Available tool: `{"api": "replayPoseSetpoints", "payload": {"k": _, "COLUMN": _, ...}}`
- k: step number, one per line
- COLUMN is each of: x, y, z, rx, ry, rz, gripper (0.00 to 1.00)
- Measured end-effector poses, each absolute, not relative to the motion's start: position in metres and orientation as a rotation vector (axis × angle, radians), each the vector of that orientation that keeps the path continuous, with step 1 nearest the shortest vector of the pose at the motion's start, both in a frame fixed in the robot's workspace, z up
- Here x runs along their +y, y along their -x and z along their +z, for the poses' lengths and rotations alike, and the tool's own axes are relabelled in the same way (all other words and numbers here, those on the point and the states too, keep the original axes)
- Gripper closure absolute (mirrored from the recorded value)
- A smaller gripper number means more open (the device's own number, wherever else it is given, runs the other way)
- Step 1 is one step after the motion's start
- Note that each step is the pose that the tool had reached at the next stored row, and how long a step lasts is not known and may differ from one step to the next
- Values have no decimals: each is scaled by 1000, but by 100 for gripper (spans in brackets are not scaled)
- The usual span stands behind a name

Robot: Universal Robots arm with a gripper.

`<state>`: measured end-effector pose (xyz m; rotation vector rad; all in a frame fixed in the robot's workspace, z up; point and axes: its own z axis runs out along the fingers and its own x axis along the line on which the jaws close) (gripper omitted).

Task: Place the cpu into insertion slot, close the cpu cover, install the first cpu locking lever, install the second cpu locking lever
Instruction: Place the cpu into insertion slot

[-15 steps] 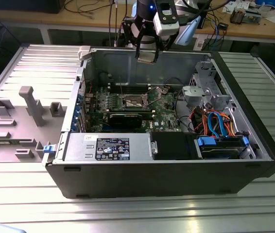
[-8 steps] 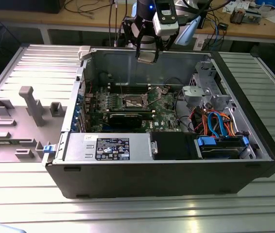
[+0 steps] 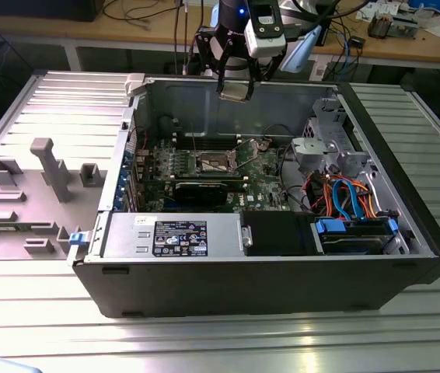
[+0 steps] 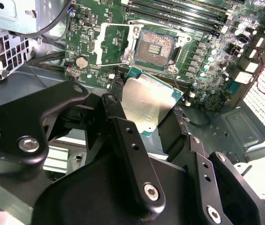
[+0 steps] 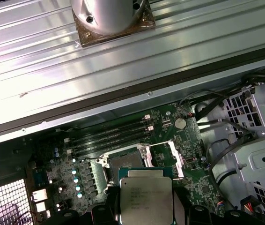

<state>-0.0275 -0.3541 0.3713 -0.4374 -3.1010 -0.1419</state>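
A ribbed metal table (image 3: pixel 406 334) carries an open computer case (image 3: pixel 243 287) lying on its side, with a wooden workbench (image 3: pixel 127 31) behind at 12 o'clock. In the exterior view, grey plastic fixtures (image 3: pixel 49 167) stand on the table at 9 o'clock from the case. A power supply (image 3: pixel 173 235) lines the case wall at 6 o'clock from the green motherboard (image 3: pixel 259 175).

The cpu (image 5: pixel 145 197) lies flat, its silver-grey top facing up towards the wrist. It is close to square, with no marked long axis, and in the first wrist view its edges run roughly parallel to those of the insertion slot (image 5: pixel 125 161). The slot is bare, and the cpu cover (image 5: pixel 167 157) is swung open beside it.

The arm comes down from 12 o'clock in the exterior view and the gripper (image 3: pixel 235 92) hangs above the case, well clear of the board, with the slot at about 7 o'clock from it. The jaws are drawn in narrow and pinch the cpu by 2 opposite edges. In the second wrist view a black finger (image 4: pixel 123 126) sits against 1 edge of the chip.
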Motion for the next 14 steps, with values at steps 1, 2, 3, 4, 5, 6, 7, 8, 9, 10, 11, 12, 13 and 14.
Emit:
{"api": "replayPoseSetpoints", "payload": {"k": 1, "x": -354, "y": 27, "z": 371, "rx": -3101, "ry": 438, "rz": -142, "gripper": 45}}
{"api": "replayPoseSetpoints", "payload": {"k": 2, "x": -354, "y": 27, "z": 371, "rx": -3101, "ry": 440, "rz": -142, "gripper": 45}}
{"api": "replayPoseSetpoints", "payload": {"k": 3, "x": -354, "y": 27, "z": 371, "rx": -3100, "ry": 445, "rz": -142, "gripper": 45}}
{"api": "replayPoseSetpoints", "payload": {"k": 4, "x": -354, "y": 27, "z": 371, "rx": -3098, "ry": 462, "rz": -142, "gripper": 45}}
{"api": "replayPoseSetpoints", "payload": {"k": 5, "x": -354, "y": 27, "z": 371, "rx": -3096, "ry": 478, "rz": -142, "gripper": 45}}
{"api": "replayPoseSetpoints", "payload": {"k": 6, "x": -354, "y": 27, "z": 371, "rx": -3095, "ry": 490, "rz": -142, "gripper": 45}}
{"api": "replayPoseSetpoints", "payload": {"k": 7, "x": -354, "y": 27, "z": 371, "rx": -3092, "ry": 508, "rz": -142, "gripper": 45}}
{"api": "replayPoseSetpoints", "payload": {"k": 8, "x": -354, "y": 27, "z": 371, "rx": -3091, "ry": 520, "rz": -142, "gripper": 45}}
{"api": "replayPoseSetpoints", "payload": {"k": 9, "x": -354, "y": 27, "z": 371, "rx": -3089, "ry": 529, "rz": -142, "gripper": 45}}
{"api": "replayPoseSetpoints", "payload": {"k": 10, "x": -354, "y": 27, "z": 371, "rx": -3089, "ry": 530, "rz": -142, "gripper": 45}}
{"api": "replayPoseSetpoints", "payload": {"k": 11, "x": -354, "y": 27, "z": 371, "rx": -3089, "ry": 531, "rz": -142, "gripper": 45}}
{"api": "replayPoseSetpoints", "payload": {"k": 12, "x": -354, "y": 28, "z": 371, "rx": -3089, "ry": 531, "rz": -142, "gripper": 45}}
{"api": "replayPoseSetpoints", "payload": {"k": 13, "x": -354, "y": 28, "z": 371, "rx": -3089, "ry": 531, "rz": -142, "gripper": 45}}
{"api": "replayPoseSetpoints", "payload": {"k": 14, "x": -354, "y": 28, "z": 371, "rx": -3089, "ry": 531, "rz": -142, "gripper": 45}}
